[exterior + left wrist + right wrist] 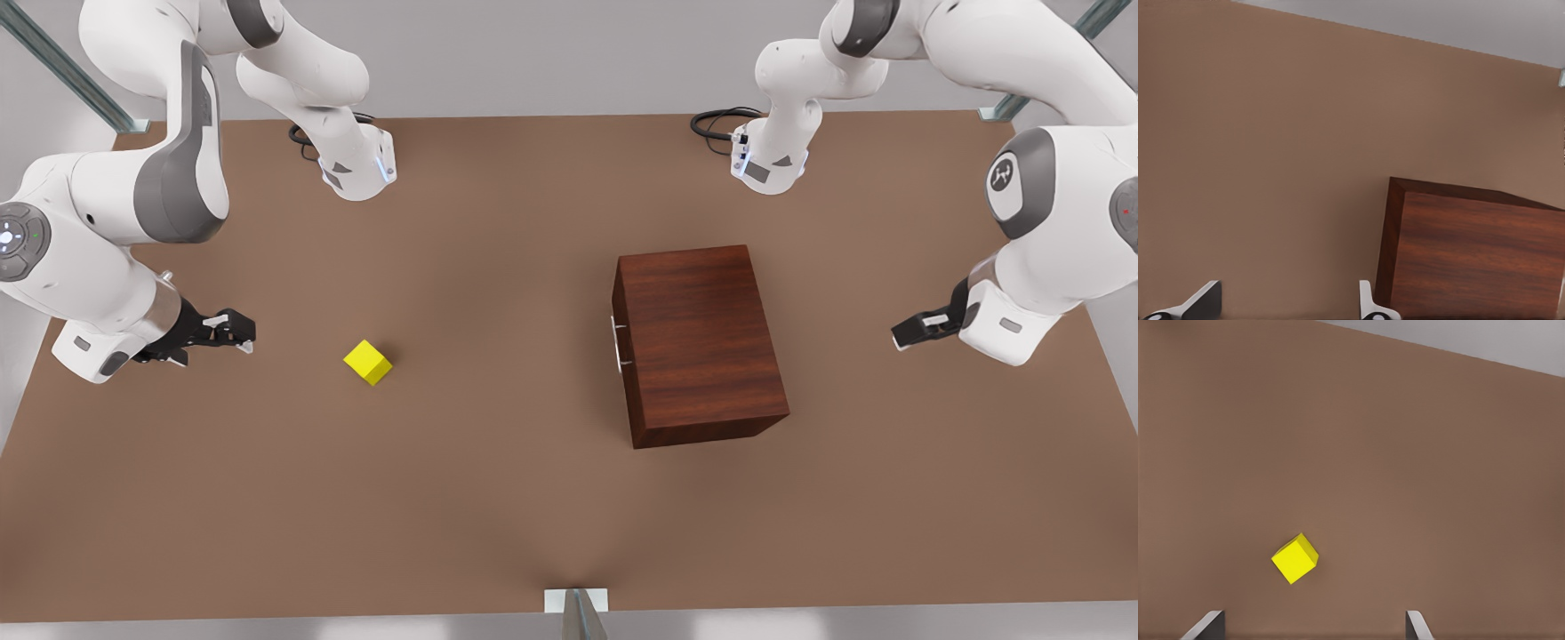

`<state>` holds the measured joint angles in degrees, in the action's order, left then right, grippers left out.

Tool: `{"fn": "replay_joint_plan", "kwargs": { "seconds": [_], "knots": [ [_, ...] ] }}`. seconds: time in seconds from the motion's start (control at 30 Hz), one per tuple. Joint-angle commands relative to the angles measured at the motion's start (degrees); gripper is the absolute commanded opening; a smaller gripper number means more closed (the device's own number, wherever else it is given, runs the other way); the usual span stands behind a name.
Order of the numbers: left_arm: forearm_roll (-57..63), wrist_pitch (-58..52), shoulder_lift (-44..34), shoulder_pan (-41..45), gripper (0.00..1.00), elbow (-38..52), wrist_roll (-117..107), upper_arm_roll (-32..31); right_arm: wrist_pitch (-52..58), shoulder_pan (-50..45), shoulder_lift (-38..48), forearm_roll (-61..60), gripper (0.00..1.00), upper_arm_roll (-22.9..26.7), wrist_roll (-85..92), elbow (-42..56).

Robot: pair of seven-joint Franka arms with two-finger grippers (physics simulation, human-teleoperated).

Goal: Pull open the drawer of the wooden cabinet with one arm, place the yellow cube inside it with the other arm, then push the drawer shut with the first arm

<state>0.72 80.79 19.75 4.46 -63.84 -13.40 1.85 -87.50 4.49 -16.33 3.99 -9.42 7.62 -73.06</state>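
Both grippers hang spread: left (900, 336) at three o'clock of the cabinet (698, 342), right (238, 336) at nine of the cube (368, 362). Drawer probably shut flush; fingers could slip off its handle.

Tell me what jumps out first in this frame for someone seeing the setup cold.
The small bright yellow cube stands out, alone on the brown table toward the front view's left, near the open right gripper. Next comes the boxy dark reddish-brown wooden cabinet right of centre, its drawer closed, the slim silver bar handle facing the cube. The open left gripper waits beyond the cabinet's far side.
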Motion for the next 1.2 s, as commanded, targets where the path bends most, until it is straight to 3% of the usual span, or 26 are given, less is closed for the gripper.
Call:
{"fn": "replay_joint_plan", "kwargs": {
  "seconds": [0.0,0.07,0.2,0.37,0.57,0.67,0.83,0.93,1.17],
  "knots": [
    [0.08,-0.81,-0.06,0.55,1.00,0.03,22.89,0.00,-0.03,0.00,0.07,-0.04,1.00,0.02,0.03,0.03],
    [0.16,-0.90,0.73,6.25,1.00,0.03,18.96,0.00,-0.12,-0.27,-0.11,-0.04,1.00,-0.33,-0.59,-0.15],
    [0.16,1.21,6.01,25.68,1.00,0.03,-19.99,-0.09,-5.57,-1.59,-1.16,-2.41,1.00,-2.88,-0.33,-6.47],
    [3.23,6.92,12.60,36.58,1.00,-0.06,-43.55,-0.09,-24.20,-1.59,-1.25,-2.32,1.00,-6.84,-0.32,-22.82],
    [4.12,14.39,19.01,40.19,1.00,-0.50,-54.89,-0.09,-44.41,4.21,0.16,-2.41,1.00,-9.12,13.65,-41.37],
    [4.99,17.38,20.95,41.77,1.00,-0.50,-55.33,0.00,-47.40,4.83,-1.68,-2.41,1.00,-9.65,18.12,-42.43],
    [9.30,21.08,23.50,42.91,0.98,-0.50,-56.74,-0.09,-49.52,4.74,-3.97,-1.44,1.00,-9.65,32.28,-43.04],
    [9.30,20.99,24.81,42.65,0.87,-0.59,-56.47,-0.09,-48.11,5.80,-2.92,-1.44,1.00,-9.83,40.81,-44.36],
    [9.22,15.54,25.17,41.51,0.84,-1.38,-46.63,0.09,-44.60,7.64,-2.13,-1.88,1.00,-13.34,40.02,-46.21]
  ]
}}
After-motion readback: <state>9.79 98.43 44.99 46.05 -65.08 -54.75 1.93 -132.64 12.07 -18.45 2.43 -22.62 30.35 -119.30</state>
